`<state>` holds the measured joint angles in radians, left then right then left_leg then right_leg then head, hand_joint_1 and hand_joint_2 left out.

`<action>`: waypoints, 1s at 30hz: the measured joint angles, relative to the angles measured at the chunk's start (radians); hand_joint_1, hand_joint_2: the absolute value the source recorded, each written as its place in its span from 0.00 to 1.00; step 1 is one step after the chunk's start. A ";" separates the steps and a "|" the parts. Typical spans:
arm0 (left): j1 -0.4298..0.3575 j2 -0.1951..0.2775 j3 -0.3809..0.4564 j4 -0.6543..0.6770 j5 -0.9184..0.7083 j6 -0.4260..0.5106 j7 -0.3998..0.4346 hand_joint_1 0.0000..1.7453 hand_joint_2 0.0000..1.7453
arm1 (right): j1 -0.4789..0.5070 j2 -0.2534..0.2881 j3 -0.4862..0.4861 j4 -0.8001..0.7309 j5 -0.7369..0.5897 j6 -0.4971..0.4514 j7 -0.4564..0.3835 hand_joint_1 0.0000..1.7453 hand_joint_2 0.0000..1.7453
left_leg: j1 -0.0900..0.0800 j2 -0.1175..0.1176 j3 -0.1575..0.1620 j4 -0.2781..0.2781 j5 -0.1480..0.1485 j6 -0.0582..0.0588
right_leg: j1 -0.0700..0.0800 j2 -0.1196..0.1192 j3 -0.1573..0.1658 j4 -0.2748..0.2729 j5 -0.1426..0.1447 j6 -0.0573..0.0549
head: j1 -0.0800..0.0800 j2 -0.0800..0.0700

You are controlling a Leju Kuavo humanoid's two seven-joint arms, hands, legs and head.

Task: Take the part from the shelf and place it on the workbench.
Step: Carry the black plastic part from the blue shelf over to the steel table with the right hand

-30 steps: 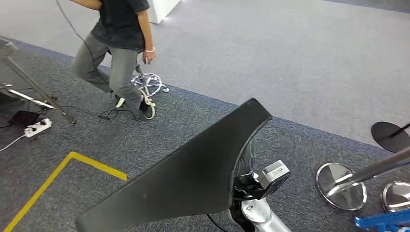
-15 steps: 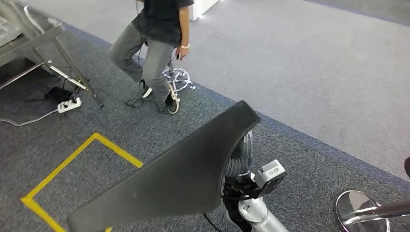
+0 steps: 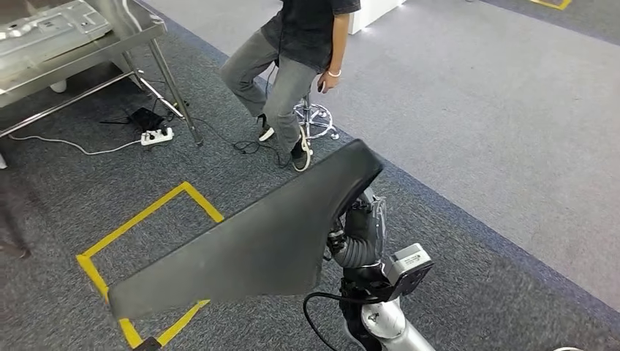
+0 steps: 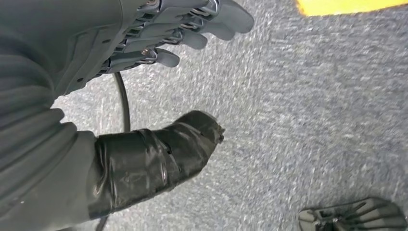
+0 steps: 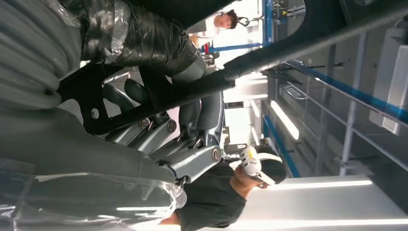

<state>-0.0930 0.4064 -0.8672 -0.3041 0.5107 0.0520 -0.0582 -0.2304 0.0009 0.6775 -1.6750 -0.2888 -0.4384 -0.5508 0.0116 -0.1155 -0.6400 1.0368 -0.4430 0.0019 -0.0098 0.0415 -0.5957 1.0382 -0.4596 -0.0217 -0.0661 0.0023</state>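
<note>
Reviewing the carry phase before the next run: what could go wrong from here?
1. The right hand grips the long black part at one end, so it may sag or twist loose.
2. A person sits on a stool near the metal workbench; the part's far end could swing into them.
3. A power strip and cables lie by the bench legs, a trip hazard.

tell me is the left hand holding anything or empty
Empty. In the left wrist view the left hand has its fingers spread above bare carpet, nothing between them.
</note>
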 joint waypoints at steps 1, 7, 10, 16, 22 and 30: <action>0.000 0.002 -0.002 0.000 0.000 0.001 -0.002 0.00 1.00 | 0.000 0.000 0.000 -0.001 -0.001 -0.001 0.003 0.98 1.00 | -0.001 0.027 -0.012 0.026 -0.015 -0.004 | -0.001 -0.012 0.007 -0.008 0.002 -0.005 | -0.002 0.000; 0.000 0.002 -0.006 -0.001 0.027 -0.002 -0.050 0.00 1.00 | 0.000 -0.002 0.000 -0.004 -0.011 -0.003 0.011 0.98 1.00 | 0.007 0.110 -0.109 0.204 -0.060 -0.022 | 0.003 -0.089 0.023 -0.014 -0.011 -0.013 | -0.007 0.000; -0.001 0.004 -0.006 -0.001 0.031 -0.002 -0.059 0.00 1.00 | -0.003 -0.002 0.000 -0.004 0.001 -0.011 0.019 0.98 1.00 | 0.001 0.155 -0.016 0.024 0.013 -0.016 | 0.007 -0.121 0.032 -0.010 -0.024 -0.002 | -0.007 0.000; 0.002 0.011 -0.008 -0.001 0.031 -0.004 -0.062 0.00 1.00 | -0.010 -0.004 0.000 -0.010 0.021 -0.017 0.035 0.98 1.00 | -0.003 0.126 0.016 -0.025 0.013 0.020 | 0.008 -0.114 0.036 0.022 -0.062 0.032 | -0.001 0.000; -0.006 0.010 -0.012 -0.001 0.031 -0.009 -0.062 0.00 1.00 | -0.009 -0.017 0.000 -0.011 0.032 -0.016 0.040 0.98 1.00 | -0.003 0.055 0.023 -0.024 0.009 0.035 | 0.007 -0.046 -0.104 0.252 -0.120 0.031 | 0.005 0.000; -0.002 0.012 -0.019 -0.001 0.033 -0.012 -0.059 0.00 1.00 | -0.013 -0.026 0.001 -0.012 0.052 -0.017 0.055 0.98 1.00 | 0.006 -0.021 0.002 -0.010 0.004 -0.001 | 0.002 0.013 0.000 -0.002 0.000 0.005 | 0.007 0.000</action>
<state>-0.0951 0.4182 -0.8866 -0.3052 0.5439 0.0395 -0.1175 -0.2433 -0.0247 0.6781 -1.6865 -0.2371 -0.4551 -0.4960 0.0171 -0.1363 -0.6383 1.0265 -0.4392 0.0007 -0.0083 0.0543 -0.5958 1.0359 -0.4592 -0.0164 -0.0586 0.0023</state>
